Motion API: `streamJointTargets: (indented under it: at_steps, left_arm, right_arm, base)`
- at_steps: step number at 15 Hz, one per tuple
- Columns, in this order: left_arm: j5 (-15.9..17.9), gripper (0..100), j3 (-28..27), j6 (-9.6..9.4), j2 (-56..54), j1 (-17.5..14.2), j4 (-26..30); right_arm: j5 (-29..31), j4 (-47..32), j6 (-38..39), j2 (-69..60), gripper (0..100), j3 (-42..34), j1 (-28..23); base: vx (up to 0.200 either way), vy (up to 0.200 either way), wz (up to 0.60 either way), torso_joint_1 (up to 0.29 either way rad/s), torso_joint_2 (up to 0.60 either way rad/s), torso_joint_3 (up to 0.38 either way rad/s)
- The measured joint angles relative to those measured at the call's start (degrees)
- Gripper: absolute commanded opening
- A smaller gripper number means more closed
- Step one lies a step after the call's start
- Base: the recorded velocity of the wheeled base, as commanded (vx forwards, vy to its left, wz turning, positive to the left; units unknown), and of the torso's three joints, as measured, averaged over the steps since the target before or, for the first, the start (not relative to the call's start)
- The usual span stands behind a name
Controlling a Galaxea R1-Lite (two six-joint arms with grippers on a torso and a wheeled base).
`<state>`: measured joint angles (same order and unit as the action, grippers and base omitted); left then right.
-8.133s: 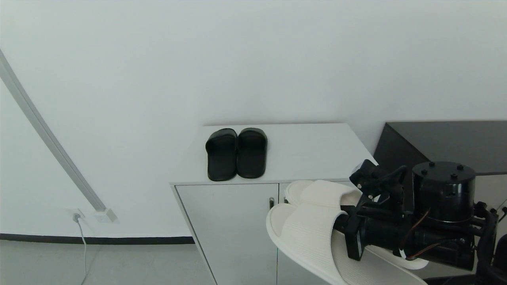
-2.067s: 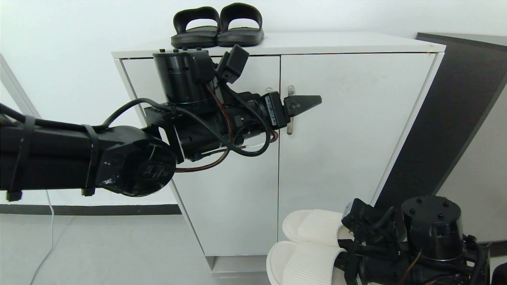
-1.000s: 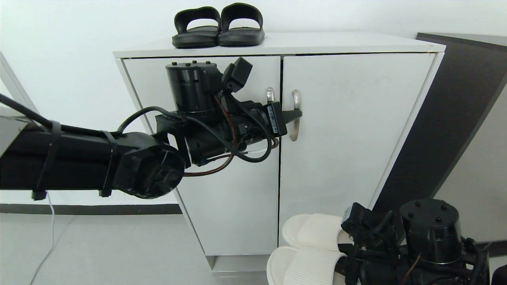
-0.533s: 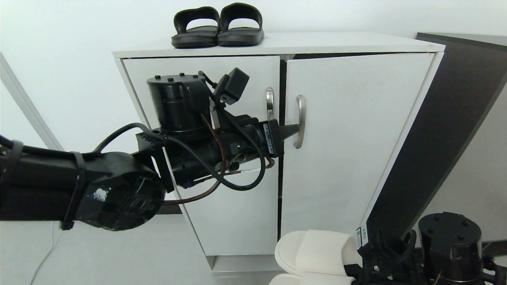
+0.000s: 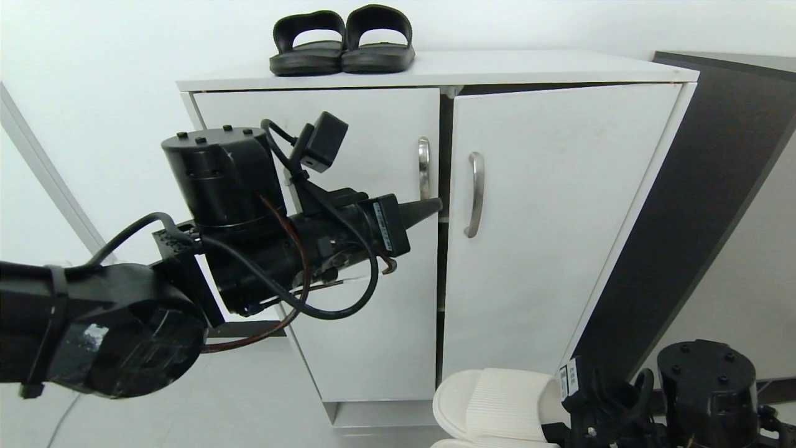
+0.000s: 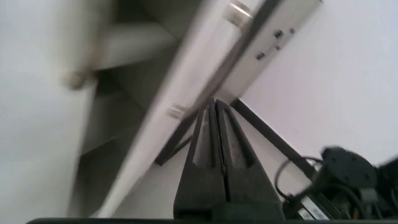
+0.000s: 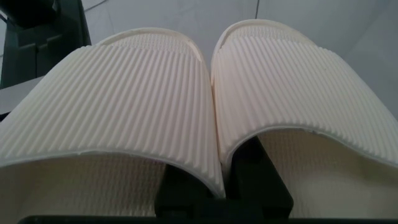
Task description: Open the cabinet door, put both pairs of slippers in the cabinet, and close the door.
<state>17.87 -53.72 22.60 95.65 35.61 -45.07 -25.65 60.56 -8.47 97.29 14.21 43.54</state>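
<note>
Left gripper (image 5: 434, 203), closed, now back off the handle (image 5: 474, 194), right door (image 5: 547, 218) ajar; right gripper (image 7: 245, 177) apparently clamping half-cropped white slippers (image 5: 497, 398).

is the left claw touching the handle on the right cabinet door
Apart. The head view shows the left claw, shut, ending short of the right door's handle, with a plain gap between them.
</note>
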Motion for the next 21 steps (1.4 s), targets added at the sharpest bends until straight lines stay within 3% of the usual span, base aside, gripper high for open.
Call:
streamJointTargets:
  at_steps: [4, 13, 16, 19, 21]
  left_arm:
    - [0.0, 0, -3.8, 0.57, 2.8, -2.1, 0.0]
    - [0.1, 0, -13.2, 0.77, 10.4, -2.4, 0.2]
    - [-0.1, 0, -14.8, 2.79, 11.5, -2.4, 0.1]
    - [-0.1, 0, -15.2, 2.9, 12.2, -2.2, 0.0]
    - [-0.1, 0, -14.0, 2.57, 12.3, -0.3, -0.1]
  right_arm:
    - [0.0, 0.1, -1.7, 0.8, 0, 0.0, 0.0]
    - [0.0, -0.2, -1.7, 1.4, 0, -0.2, 0.5]
    - [0.1, -0.2, -1.7, 1.6, 0, -0.5, 1.5]
    - [0.0, -0.3, -1.6, 1.6, 0, -1.2, 2.4]
    - [0.0, -0.3, -1.6, 1.7, 0, -1.3, 2.6]
  base:
    - [0.0, 0.0, 0.0, 0.0, 0.0, 0.0]
    - [0.0, 0.0, 0.0, 0.0, 0.0, 0.0]
    - [-0.2, 0.0, 0.0, 0.001, 0.0, -0.002]
    - [-0.2, 0.0, 0.0, 0.002, 0.0, 0.002]
    - [-0.2, 0.0, 0.0, 0.005, 0.0, 0.009]
